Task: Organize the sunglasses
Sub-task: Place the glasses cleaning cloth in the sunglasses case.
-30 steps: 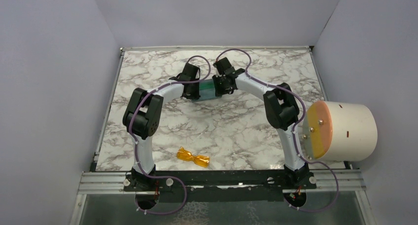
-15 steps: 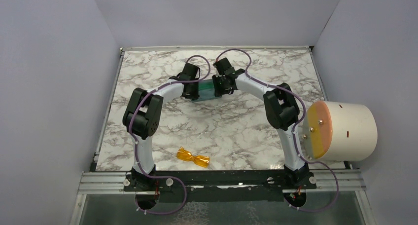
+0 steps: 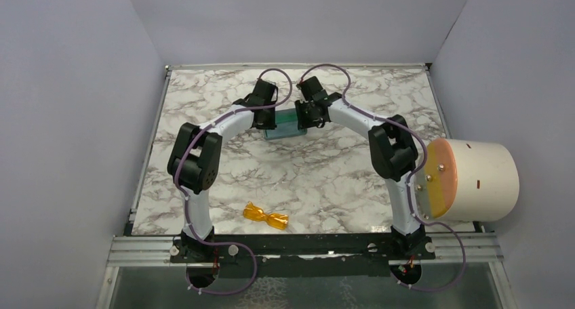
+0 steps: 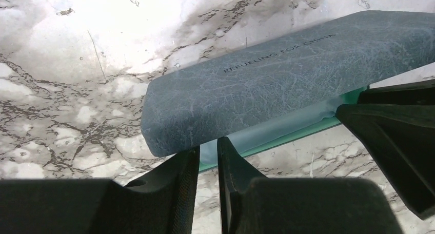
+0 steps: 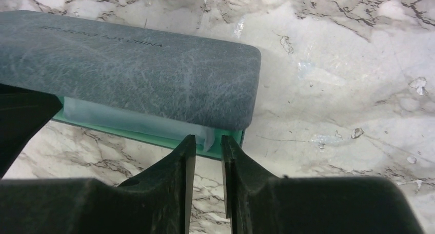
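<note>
The sunglasses point(image 3: 266, 216), folded with orange-amber lenses, lie near the table's front edge, apart from both grippers. The blue-grey case point(image 3: 285, 122) lies at the far middle, teal inside showing. My left gripper point(image 3: 266, 121) is at its left end and my right gripper point(image 3: 303, 121) at its right end. In the left wrist view my gripper point(image 4: 208, 141) has a narrow gap, tips at the case point(image 4: 287, 75) and the light blue cloth point(image 4: 267, 131). In the right wrist view my gripper point(image 5: 209, 139) has a narrow gap, with a cloth point(image 5: 102, 113) corner loose between the tips below the case point(image 5: 128, 75).
A large cream cylinder with an orange face point(image 3: 468, 180) stands off the table's right edge beside the right arm. Grey walls close in the left, back and right. A black rail point(image 3: 298, 244) runs along the near edge.
Both wrists have risen slightly at the case. The sunglasses have not moved.
</note>
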Robot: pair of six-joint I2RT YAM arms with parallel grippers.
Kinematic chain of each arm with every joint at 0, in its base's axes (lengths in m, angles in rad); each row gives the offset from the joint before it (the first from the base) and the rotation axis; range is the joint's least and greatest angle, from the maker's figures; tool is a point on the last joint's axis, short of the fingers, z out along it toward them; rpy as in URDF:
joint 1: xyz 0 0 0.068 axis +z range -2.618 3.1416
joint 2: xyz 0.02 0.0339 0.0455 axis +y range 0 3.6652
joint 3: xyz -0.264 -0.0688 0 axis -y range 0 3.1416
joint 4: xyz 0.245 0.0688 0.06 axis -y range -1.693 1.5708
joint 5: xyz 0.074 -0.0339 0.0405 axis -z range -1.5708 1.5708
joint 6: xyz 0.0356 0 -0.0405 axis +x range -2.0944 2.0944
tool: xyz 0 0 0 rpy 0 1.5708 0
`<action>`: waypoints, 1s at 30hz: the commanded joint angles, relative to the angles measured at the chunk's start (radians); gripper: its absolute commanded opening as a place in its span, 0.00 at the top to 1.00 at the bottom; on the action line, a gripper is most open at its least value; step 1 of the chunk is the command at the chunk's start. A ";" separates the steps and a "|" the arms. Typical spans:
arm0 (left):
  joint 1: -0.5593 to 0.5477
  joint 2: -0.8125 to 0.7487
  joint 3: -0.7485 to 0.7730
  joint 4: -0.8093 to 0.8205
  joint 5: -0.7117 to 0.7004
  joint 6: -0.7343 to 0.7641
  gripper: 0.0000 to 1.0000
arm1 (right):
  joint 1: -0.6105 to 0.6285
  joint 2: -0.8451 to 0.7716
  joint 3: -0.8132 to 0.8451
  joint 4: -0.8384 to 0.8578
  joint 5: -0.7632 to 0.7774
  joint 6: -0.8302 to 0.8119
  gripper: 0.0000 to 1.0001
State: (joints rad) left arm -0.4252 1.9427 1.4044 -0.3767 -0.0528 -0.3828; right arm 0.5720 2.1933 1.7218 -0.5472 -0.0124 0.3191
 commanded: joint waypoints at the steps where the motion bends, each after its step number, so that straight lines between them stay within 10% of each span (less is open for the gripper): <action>1: -0.012 -0.039 0.009 -0.011 -0.007 0.006 0.80 | -0.004 -0.069 -0.020 0.023 -0.013 0.002 0.74; 11: -0.026 -0.070 -0.036 0.060 0.036 -0.026 1.00 | -0.002 -0.105 -0.072 0.094 -0.086 0.008 0.99; 30: -0.047 -0.039 -0.185 0.249 0.065 -0.093 1.00 | 0.009 -0.063 -0.133 0.255 -0.175 0.087 0.99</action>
State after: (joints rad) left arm -0.4664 1.9045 1.2366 -0.1833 0.0036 -0.4591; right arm 0.5713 2.1323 1.5806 -0.3580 -0.1581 0.3851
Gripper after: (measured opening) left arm 0.009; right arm 0.011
